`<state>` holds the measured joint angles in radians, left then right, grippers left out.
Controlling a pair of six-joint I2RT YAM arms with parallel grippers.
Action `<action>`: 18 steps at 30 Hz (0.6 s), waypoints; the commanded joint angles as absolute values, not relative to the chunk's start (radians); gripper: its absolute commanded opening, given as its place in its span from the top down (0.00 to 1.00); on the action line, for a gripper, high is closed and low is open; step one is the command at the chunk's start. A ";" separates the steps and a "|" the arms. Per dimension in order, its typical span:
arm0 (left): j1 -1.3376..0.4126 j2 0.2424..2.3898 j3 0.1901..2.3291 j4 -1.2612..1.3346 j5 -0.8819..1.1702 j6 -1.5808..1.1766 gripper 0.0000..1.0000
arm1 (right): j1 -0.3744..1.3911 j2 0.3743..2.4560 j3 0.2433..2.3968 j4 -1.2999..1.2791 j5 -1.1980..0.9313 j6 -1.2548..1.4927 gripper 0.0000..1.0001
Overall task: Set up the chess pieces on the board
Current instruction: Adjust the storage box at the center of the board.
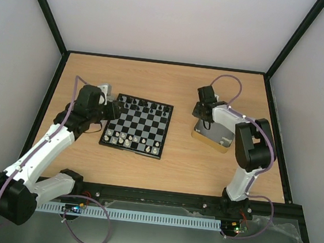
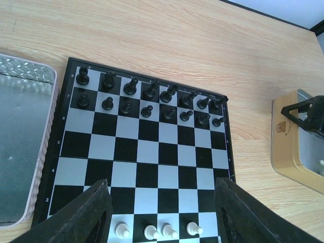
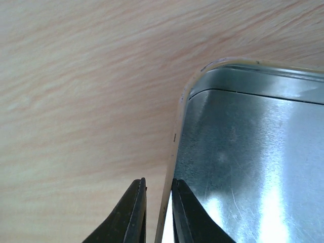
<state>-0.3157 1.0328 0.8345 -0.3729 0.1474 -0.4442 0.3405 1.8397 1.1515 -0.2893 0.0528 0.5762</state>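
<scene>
Pincers at board and tin
The left pincer (image 2: 162, 202) is wide over the near rows of the board (image 1: 137, 126), above white chess pieces (image 2: 157, 230). The right pincer (image 3: 158, 190), narrow, straddles the wall of the gold tin (image 3: 243, 152) at the bench (image 1: 155, 80) right; grip unclear.

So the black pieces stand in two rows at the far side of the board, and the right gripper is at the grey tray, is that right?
Not quite: the right gripper is at the gold-sided tin, not the grey tray, which lies left of the board. The top external view shows it. The black pieces are as you say.
</scene>
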 commanded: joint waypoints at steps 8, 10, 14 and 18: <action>-0.318 1.058 0.833 -0.339 0.161 -0.417 0.43 | 0.452 1.697 0.995 -0.424 -0.138 0.334 0.88; -0.318 1.059 0.833 -0.339 0.161 -0.417 0.43 | 0.454 1.670 0.971 -0.430 -0.144 0.339 0.87; -0.318 1.064 0.833 -0.333 0.168 -0.415 0.43 | 0.454 1.620 0.981 -0.417 -0.135 0.397 0.69; -0.318 1.063 0.834 -0.330 0.169 -0.414 0.43 | 0.454 1.571 1.025 -0.369 -0.078 0.518 0.54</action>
